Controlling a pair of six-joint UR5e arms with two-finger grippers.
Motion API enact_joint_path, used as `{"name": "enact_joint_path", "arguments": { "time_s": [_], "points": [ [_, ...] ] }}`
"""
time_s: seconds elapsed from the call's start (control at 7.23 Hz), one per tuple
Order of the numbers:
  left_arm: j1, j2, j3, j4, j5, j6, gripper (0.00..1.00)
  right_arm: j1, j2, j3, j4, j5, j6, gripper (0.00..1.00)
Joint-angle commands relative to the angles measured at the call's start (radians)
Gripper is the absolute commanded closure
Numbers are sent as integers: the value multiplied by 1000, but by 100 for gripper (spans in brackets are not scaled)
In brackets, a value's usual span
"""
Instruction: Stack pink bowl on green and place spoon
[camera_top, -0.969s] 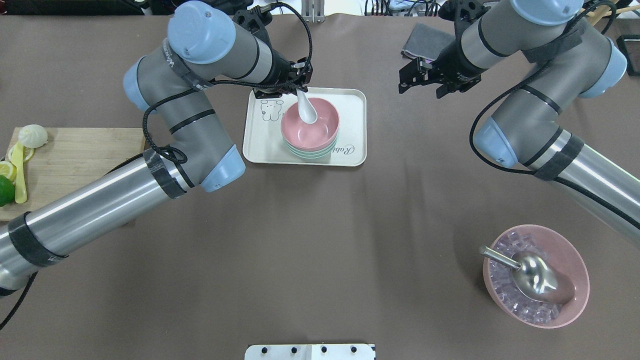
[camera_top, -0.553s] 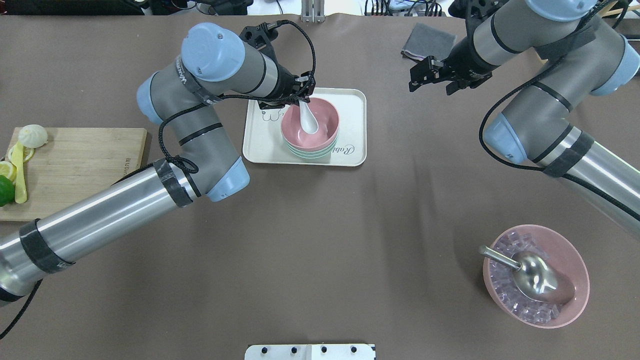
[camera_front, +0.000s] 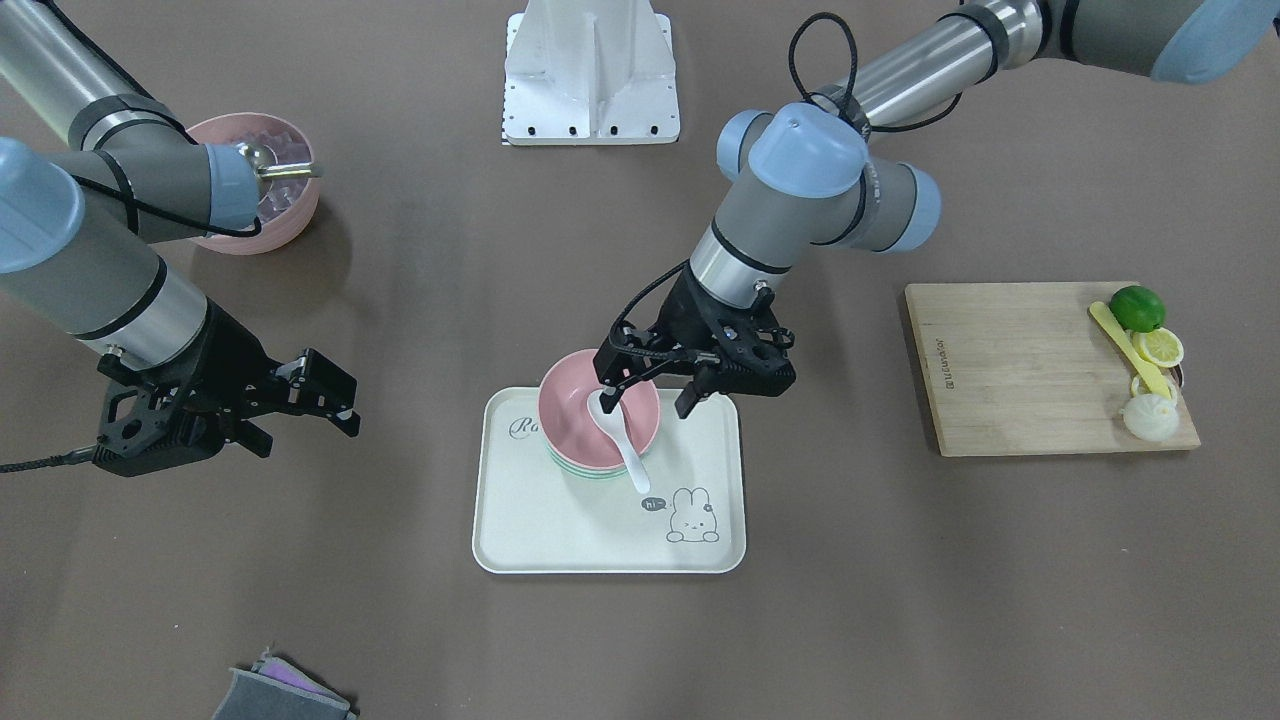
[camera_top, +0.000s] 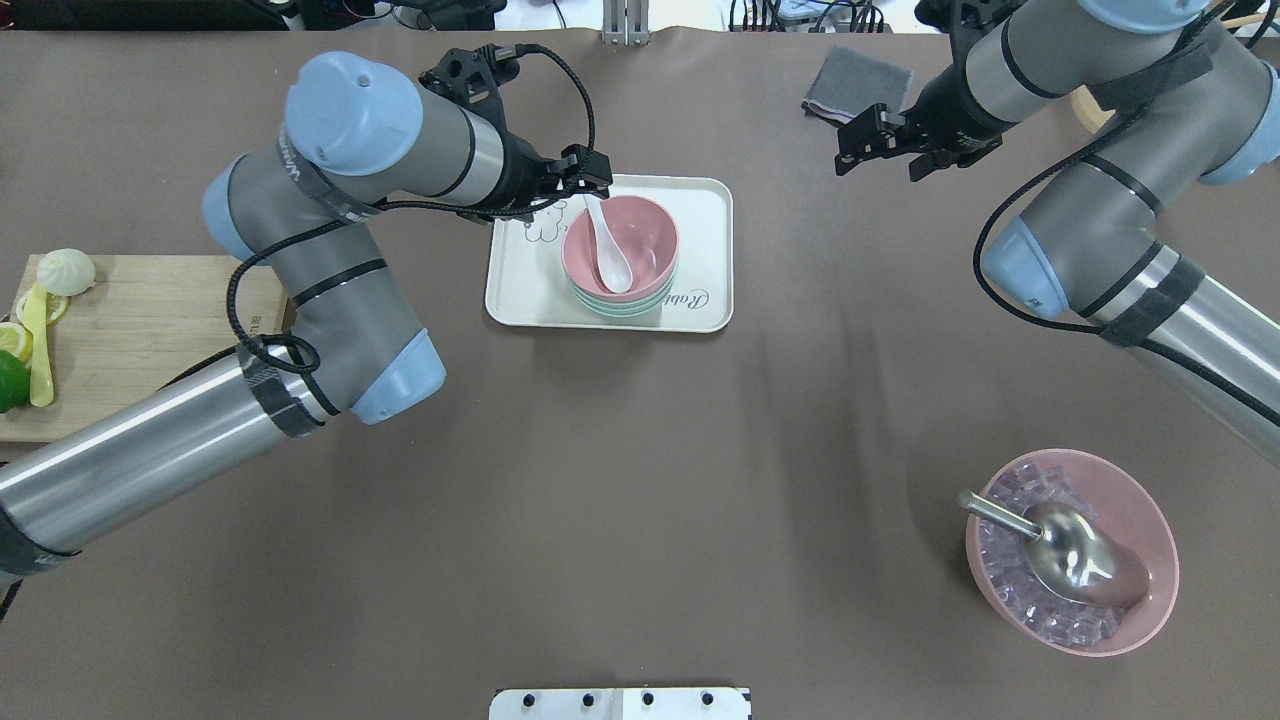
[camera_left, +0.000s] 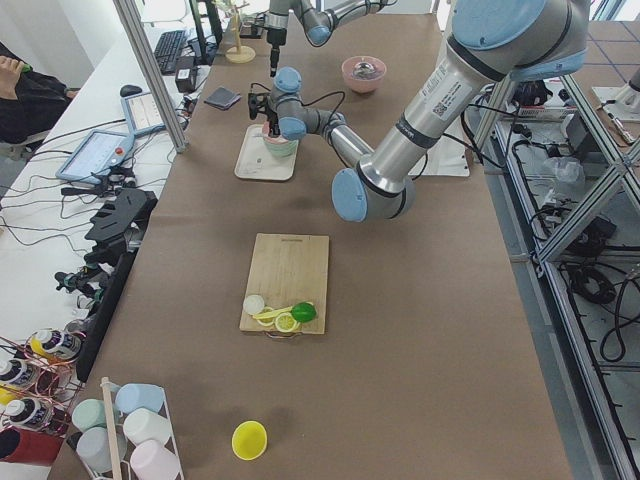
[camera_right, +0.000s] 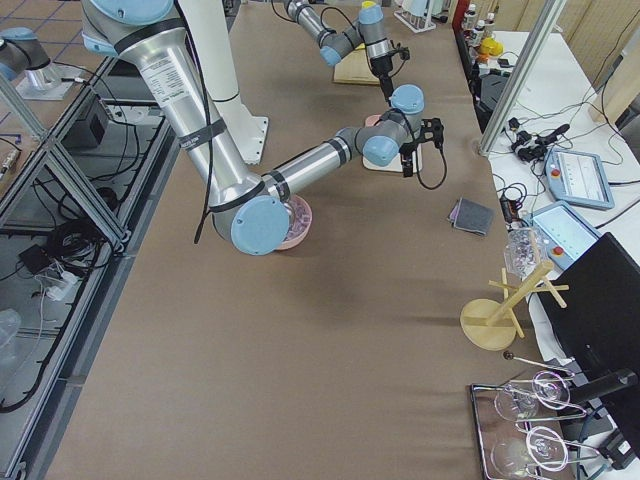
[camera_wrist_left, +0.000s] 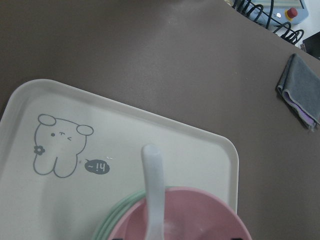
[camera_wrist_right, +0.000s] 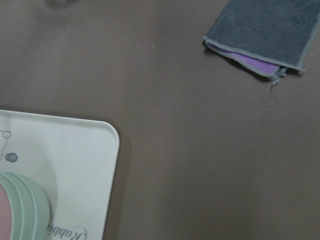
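Observation:
A pink bowl (camera_top: 645, 235) sits stacked on green bowls (camera_top: 622, 305) on a cream tray (camera_top: 705, 225). A white spoon (camera_top: 608, 248) lies in the pink bowl, its handle resting on the far-left rim. My left gripper (camera_top: 585, 183) is open and empty, just off the spoon's handle end, at the bowl's far-left side; from the front it (camera_front: 648, 398) hovers over the bowl (camera_front: 570, 415) and spoon (camera_front: 622, 440). The left wrist view shows the spoon handle (camera_wrist_left: 152, 190) free on the pink bowl (camera_wrist_left: 200, 220). My right gripper (camera_top: 878, 165) is open and empty, far right of the tray.
A grey folded cloth (camera_top: 855, 80) lies at the back near my right gripper. A pink bowl of ice (camera_top: 1140, 590) with a metal scoop (camera_top: 1065, 555) is at the front right. A wooden board (camera_top: 150, 330) with lime and lemon pieces lies at the left.
My left gripper has let go of the spoon and drawn back to the left; the spoon now lies in the pink bowl. My right gripper has moved further right and back.

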Motion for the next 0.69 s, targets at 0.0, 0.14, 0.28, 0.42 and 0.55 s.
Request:
{"name": "enact_joint_path", "arguments": {
  "time_s": [0.0, 0.14, 0.28, 0.42, 0.55],
  "points": [
    [-106, 119, -175, 171, -41, 154, 2, 66, -76, -11, -2, 5, -170, 0],
    [-181, 183, -212, 200, -108, 318, 2, 124, -104, -24, -25, 50, -227, 0],
    [-264, 263, -220, 201, -165, 466, 2, 193, -124, -47, -78, 113, -320, 0],
    [-357, 321, -218, 202, -248, 639, 2, 250, -151, -57, -123, 129, -426, 0],
    [-454, 398, -218, 201, -311, 826, 2, 305, -202, -57, -128, 129, -535, 0]
  ]
}}
